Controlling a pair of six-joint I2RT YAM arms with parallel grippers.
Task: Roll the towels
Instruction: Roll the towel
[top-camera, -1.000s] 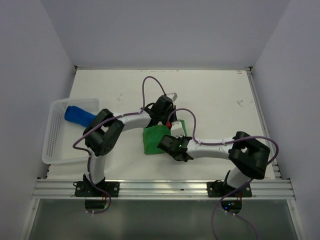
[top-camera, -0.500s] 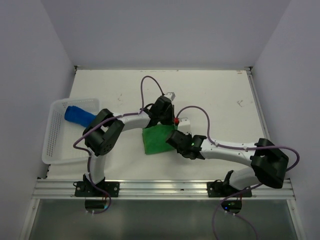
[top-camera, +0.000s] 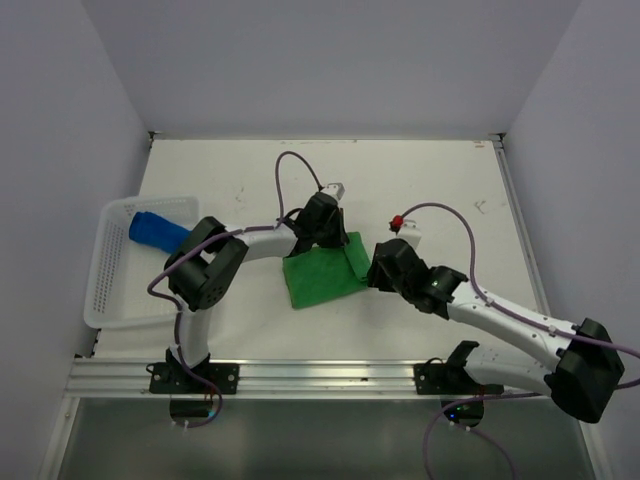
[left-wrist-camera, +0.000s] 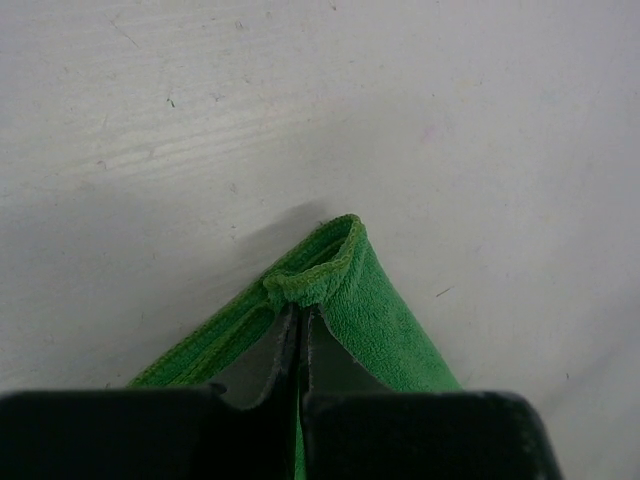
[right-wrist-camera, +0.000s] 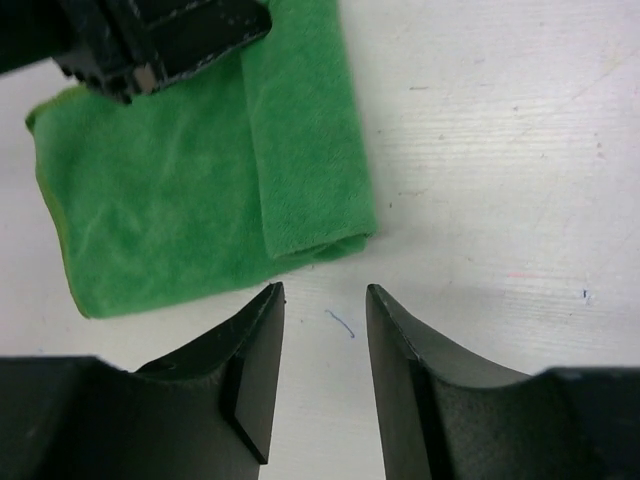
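The green towel (top-camera: 322, 273) lies flat on the white table, its right edge folded over into a narrow strip (right-wrist-camera: 305, 130). My left gripper (left-wrist-camera: 298, 315) is shut on the towel's far corner (left-wrist-camera: 320, 268), pinching the hem; in the top view it sits at the towel's back edge (top-camera: 322, 226). My right gripper (right-wrist-camera: 323, 297) is open and empty, hovering just off the folded strip's near end; in the top view it is at the towel's right side (top-camera: 385, 268). The blue towel (top-camera: 158, 231) lies rolled in the basket at the left.
A white mesh basket (top-camera: 112, 285) stands at the table's left edge. Purple cables loop above both arms. Grey walls close in the table at the back and sides. A small pen mark (right-wrist-camera: 340, 322) is on the table between my right fingers.
My right arm has swung from over the towel's near side out to its right edge and stretched out. The towel now shows more fully with its right edge folded. The left gripper has stayed put.
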